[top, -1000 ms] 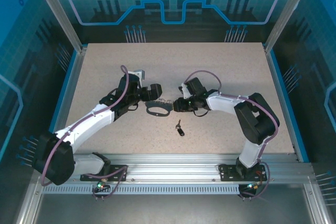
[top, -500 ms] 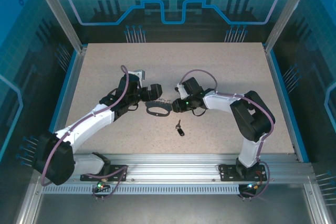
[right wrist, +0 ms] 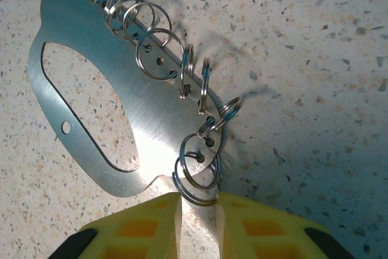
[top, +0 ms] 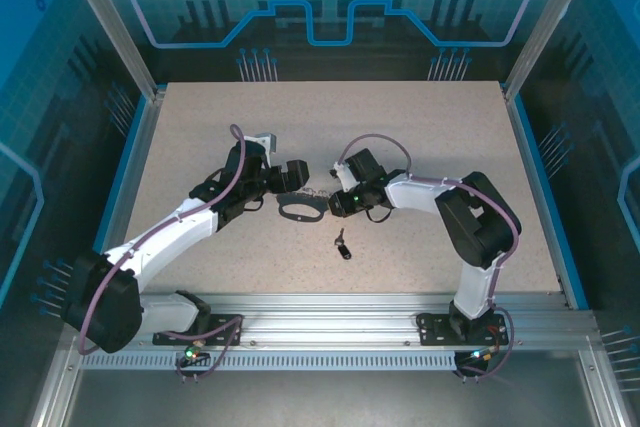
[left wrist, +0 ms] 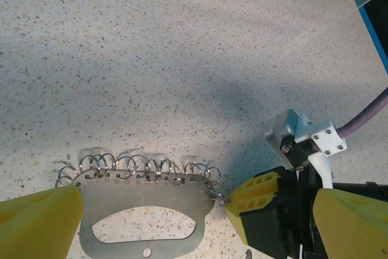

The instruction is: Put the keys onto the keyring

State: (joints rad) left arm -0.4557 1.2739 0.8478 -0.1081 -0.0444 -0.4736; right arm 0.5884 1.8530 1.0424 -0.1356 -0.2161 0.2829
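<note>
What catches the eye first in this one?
A flat grey metal oval keyring, fringed with split rings, lies centrally on the speckled table, its end at the right hand's part-open fingers, the open left hand straddling it. A tiny black-headed key lies alone, nearer the robot.

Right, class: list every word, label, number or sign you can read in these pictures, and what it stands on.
None can be read.
The keyring bears no stamp in the wrist views.
The blue back wall carries a gear outline and circuit-style lines, no letters.
The key is too small to tell any marking.
</note>
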